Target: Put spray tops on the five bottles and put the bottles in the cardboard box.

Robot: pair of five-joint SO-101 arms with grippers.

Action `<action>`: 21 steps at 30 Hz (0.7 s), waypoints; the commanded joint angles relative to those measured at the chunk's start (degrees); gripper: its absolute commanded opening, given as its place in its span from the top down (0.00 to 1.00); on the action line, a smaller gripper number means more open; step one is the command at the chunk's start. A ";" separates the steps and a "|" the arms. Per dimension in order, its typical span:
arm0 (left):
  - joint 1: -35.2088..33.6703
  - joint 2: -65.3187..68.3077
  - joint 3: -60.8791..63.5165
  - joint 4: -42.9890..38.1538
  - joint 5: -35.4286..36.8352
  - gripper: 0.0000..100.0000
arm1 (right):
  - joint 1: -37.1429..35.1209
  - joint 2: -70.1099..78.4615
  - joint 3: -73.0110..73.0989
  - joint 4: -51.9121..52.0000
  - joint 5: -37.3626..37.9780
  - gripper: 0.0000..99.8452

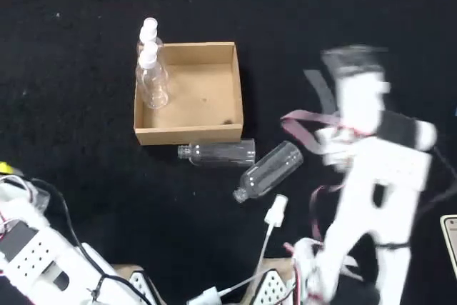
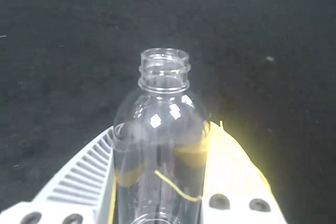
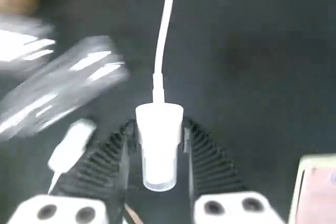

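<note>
Currently: left hand (image 2: pixel 164 128) clamped on open bottle (image 2: pixel 160 150) at mid-body, neck free, over the table (image 2: pixel 52 24). Thin clear plastic; judged light, slick, dents if squeezed. Right hand (image 3: pixel 158 127) pinches spray top (image 3: pixel 158 148) by its collar; dip tube (image 3: pixel 164 30) looks bendy

My right claw (image 3: pixel 158 127) gripped a spray top (image 3: pixel 158 148)
Its tube (image 3: pixel 165 35) pointed away over the dark surface (image 3: pixel 257 51); I saw a second top (image 3: pixel 71 145) lying beside the claw, near a blurred bottle (image 3: pixel 68 85).
</note>
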 commanded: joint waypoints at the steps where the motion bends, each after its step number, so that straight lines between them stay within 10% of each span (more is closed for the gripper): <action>1: 5.58 -1.05 -0.84 0.09 -0.53 0.97 | 9.93 8.48 1.63 -7.12 -5.89 0.94; 10: 8.48 -1.05 0.31 0.09 -0.62 0.97 | 13.63 28.44 0.92 -16.18 -28.48 0.93; 21: 8.40 -1.05 0.92 0.09 -0.62 0.97 | 6.07 29.05 -8.48 -5.36 7.56 0.70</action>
